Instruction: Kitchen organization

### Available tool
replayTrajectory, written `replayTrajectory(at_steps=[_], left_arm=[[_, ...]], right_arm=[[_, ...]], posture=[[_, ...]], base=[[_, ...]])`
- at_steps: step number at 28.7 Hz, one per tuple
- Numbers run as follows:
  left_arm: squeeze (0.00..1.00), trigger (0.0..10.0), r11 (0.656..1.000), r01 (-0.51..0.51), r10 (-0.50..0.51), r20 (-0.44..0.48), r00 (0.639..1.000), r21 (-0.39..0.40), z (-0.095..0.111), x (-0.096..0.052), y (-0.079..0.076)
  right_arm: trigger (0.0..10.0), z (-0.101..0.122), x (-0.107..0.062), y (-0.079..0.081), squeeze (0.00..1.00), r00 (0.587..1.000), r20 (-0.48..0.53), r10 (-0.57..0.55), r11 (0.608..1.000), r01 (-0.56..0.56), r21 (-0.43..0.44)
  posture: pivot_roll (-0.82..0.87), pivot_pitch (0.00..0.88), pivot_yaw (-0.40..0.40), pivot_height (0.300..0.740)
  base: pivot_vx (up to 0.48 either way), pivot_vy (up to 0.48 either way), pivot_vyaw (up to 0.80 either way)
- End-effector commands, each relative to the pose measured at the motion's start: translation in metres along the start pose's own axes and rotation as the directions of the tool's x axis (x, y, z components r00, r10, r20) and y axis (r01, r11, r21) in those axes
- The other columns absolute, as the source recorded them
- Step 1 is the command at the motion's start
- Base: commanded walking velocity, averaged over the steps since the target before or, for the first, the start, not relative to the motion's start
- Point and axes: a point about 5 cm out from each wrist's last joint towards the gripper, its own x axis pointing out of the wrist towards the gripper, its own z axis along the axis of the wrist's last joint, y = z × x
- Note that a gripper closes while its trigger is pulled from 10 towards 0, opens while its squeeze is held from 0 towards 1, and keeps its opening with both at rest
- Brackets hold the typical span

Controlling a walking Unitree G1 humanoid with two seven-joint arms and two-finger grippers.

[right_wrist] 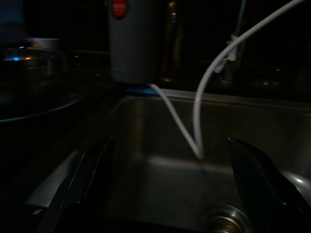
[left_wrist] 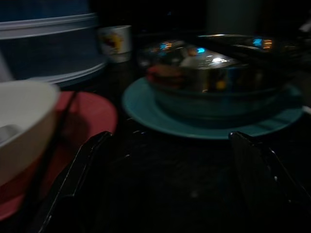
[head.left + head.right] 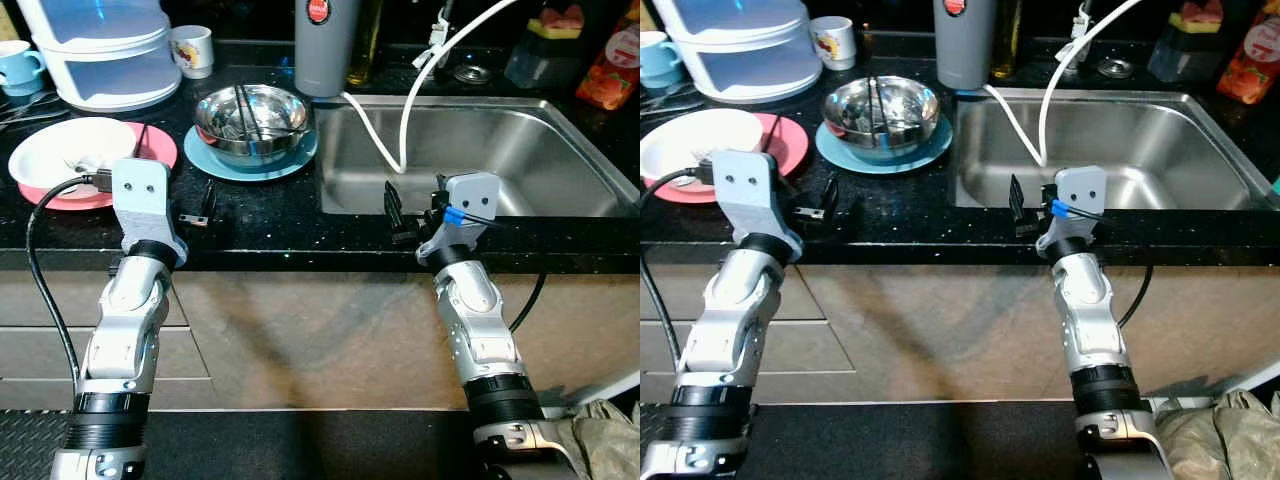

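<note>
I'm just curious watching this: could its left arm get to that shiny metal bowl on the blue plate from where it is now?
Probably yes. The left gripper hovers open over bare counter, and the metal bowl on its blue plate sits just ahead with nothing between them.

A black speckled countertop [image 3: 280, 225] runs left to right; beige cabinet fronts [image 3: 300, 330] stand beneath; dark matting [image 3: 300, 445] covers the near floor.

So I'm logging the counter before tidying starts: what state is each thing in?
Steel bowl: upright on the round blue plate, chopsticks inside.
White bowl: upright on the pink plate.
Stainless sink: no dishes, white hose dangling in.
Grey canister: upright, lid on.
Left claw: open, over the counter.
Right claw: open, at the sink's edge.
</note>
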Motion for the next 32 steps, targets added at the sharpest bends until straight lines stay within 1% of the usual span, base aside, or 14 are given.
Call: replayTrajectory(at_steps=[1, 5, 8, 9, 13, 15, 23, 32], left_arm=[[0.00, 10.0, 1.000, 0.004, -0.004, -0.012, 1.000, -0.013, -0.0019, -0.0009, -0.0004], [0.00, 10.0, 1.000, 0.006, -0.006, -0.013, 1.000, -0.019, -0.0018, -0.0009, -0.0005], [0.00, 10.0, 0.999, 0.037, -0.038, -0.016, 0.999, -0.036, -0.0026, -0.0022, -0.0046], [0.00, 10.0, 0.998, 0.049, -0.049, 0.011, 0.999, -0.041, 0.0004, -0.0030, -0.0070], [0.00, 10.0, 0.998, 0.041, -0.039, 0.036, 0.999, -0.043, 0.0038, -0.0030, -0.0066], [0.00, 10.0, 0.999, 0.029, -0.028, 0.030, 0.999, -0.043, 0.0037, -0.0024, -0.0047], [0.00, 10.0, 0.998, 0.036, -0.036, 0.003, 0.999, -0.041, 0.0001, -0.0038, -0.0048], [0.00, 10.0, 0.999, 0.017, -0.018, -0.035, 0.999, -0.027, -0.0056, -0.0042, -0.0036]], right_arm=[[10.0, 0.0001, -0.0011, -0.0029, 0.00, 1.000, -0.001, -0.009, 1.000, 0.009, 0.002], [10.0, -0.0002, -0.0012, -0.0029, 0.00, 1.000, -0.002, -0.008, 1.000, 0.008, 0.001], [10.0, -0.0007, -0.0014, -0.0028, 0.00, 1.000, -0.005, -0.007, 1.000, 0.007, 0.001], [10.0, -0.0015, -0.0019, -0.0028, 0.00, 1.000, -0.008, -0.006, 1.000, 0.006, 0.000], [10.0, -0.0021, -0.0022, -0.0030, 0.00, 1.000, -0.011, -0.006, 1.000, 0.006, 0.001], [10.0, -0.0024, -0.0024, -0.0032, 0.00, 1.000, -0.013, -0.005, 1.000, 0.005, 0.002], [10.0, -0.0026, -0.0023, -0.0033, 0.00, 1.000, -0.017, -0.002, 1.000, 0.002, 0.001], [10.0, -0.0079, -0.0031, -0.0010, 0.00, 0.998, -0.056, 0.018, 1.000, -0.017, 0.006]], posture=[[0.02, 0.067, -0.044, 0.740], [0.02, 0.066, -0.045, 0.740], [0.02, 0.066, -0.045, 0.740], [0.02, 0.066, -0.046, 0.740], [0.02, 0.066, -0.047, 0.740], [0.01, 0.067, -0.048, 0.740], [0.01, 0.070, -0.049, 0.740], [0.01, 0.072, -0.049, 0.740]], base=[[0.255, 0.000, 0.00], [0.193, 0.000, 0.00], [0.000, 0.000, 0.00], [0.000, 0.000, 0.00], [0.000, 0.000, 0.00], [0.000, 0.000, 0.00], [0.000, 0.000, 0.00], [0.000, 0.000, 0.00]])
